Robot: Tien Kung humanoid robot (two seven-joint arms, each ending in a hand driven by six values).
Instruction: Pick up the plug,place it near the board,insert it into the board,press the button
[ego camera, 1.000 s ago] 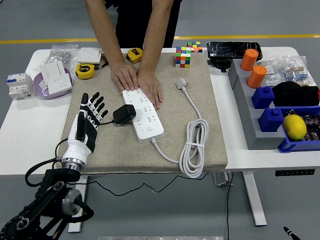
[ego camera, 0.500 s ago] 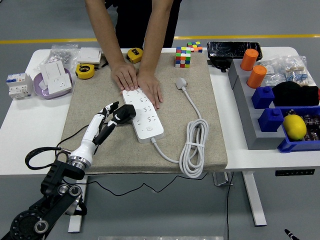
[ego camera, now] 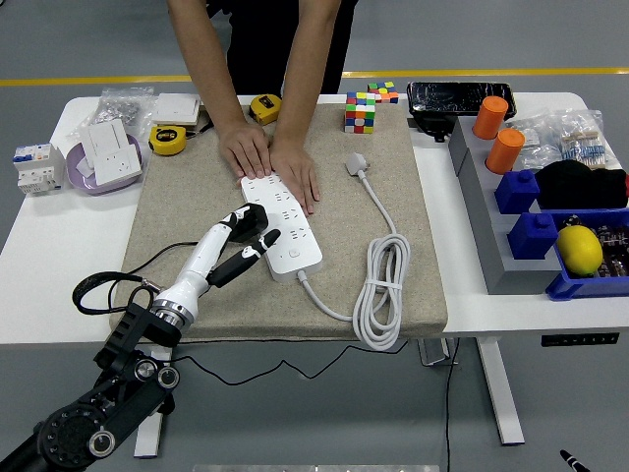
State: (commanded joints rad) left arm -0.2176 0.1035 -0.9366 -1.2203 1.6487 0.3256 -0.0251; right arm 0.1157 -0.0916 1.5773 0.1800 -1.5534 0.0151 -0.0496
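Swinging further right since a moment ago, the left hand (ego camera: 241, 244) now reaches over the near left edge of the power strip (ego camera: 282, 224), where earlier it was raised higher well to the left. Its white forearm slants up from the lower left corner, wrist low near the mat's near edge, fingers (ego camera: 263, 241) stretched toward the strip's near half. And the black plug (ego camera: 254, 218) is right there at the hand's far side, pressed against the strip's left edge with the thumb and fingers around it; it looks held, though whether its pins are in a socket cannot be told. Its thin black cable (ego camera: 147, 265) trails back left across the beige mat (ego camera: 177, 187) and loops off the table's near edge.

Across the table, the person's hands (ego camera: 270, 157) lie flat, side by side, pinning the far end of the strip, unchanged from before. The strip's own white cord (ego camera: 378, 285) is coiled on the mat to the right, its white plug (ego camera: 356, 164) lying further off. A colourful cube (ego camera: 360, 111) stands at the mat's far edge, and a yellow tape measure (ego camera: 167, 140) rests far left.
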